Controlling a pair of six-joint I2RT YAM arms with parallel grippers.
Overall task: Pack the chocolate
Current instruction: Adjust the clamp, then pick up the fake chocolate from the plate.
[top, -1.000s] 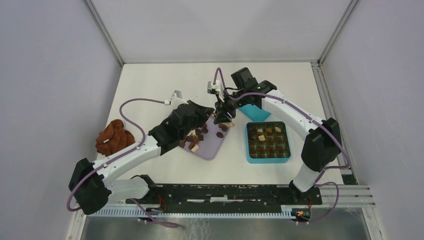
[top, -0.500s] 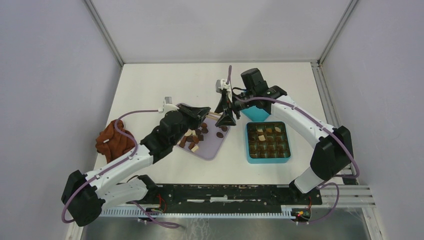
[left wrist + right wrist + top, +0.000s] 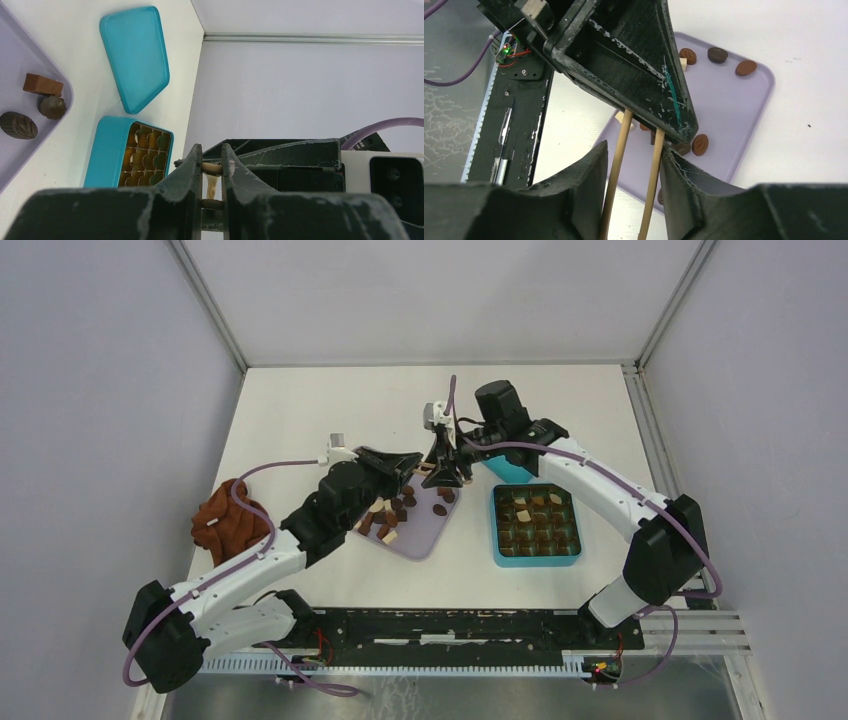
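The white table [image 3: 300,410] is the biggest thing here, and both my hands hang over the far middle of it. Right under them lies the purple tray [image 3: 425,537]. The teal box [image 3: 497,530] sits to the right of my right gripper [image 3: 440,475] and a bit nearer to my bases. Its lid [image 3: 505,468] lies flat, just to the right of that gripper, not on the box.

My left gripper [image 3: 212,150] is nearly closed, and it pinches two thin wooden sticks [image 3: 621,145]. The sticks poke out between the fingers of my right gripper. Those fingers are part way open, one on each side of the sticks. I see a small gap beside one stick, so I think the right gripper is not squeezing them.

Most of the chocolate [image 3: 390,518] is in a loose heap on the tray below my left gripper. A few pale pieces [image 3: 522,515] sit in the far rows of the box. The other cups look dark, and I cannot tell if they are full. I think the packing has only started. Many pieces must go in, and then the lid.
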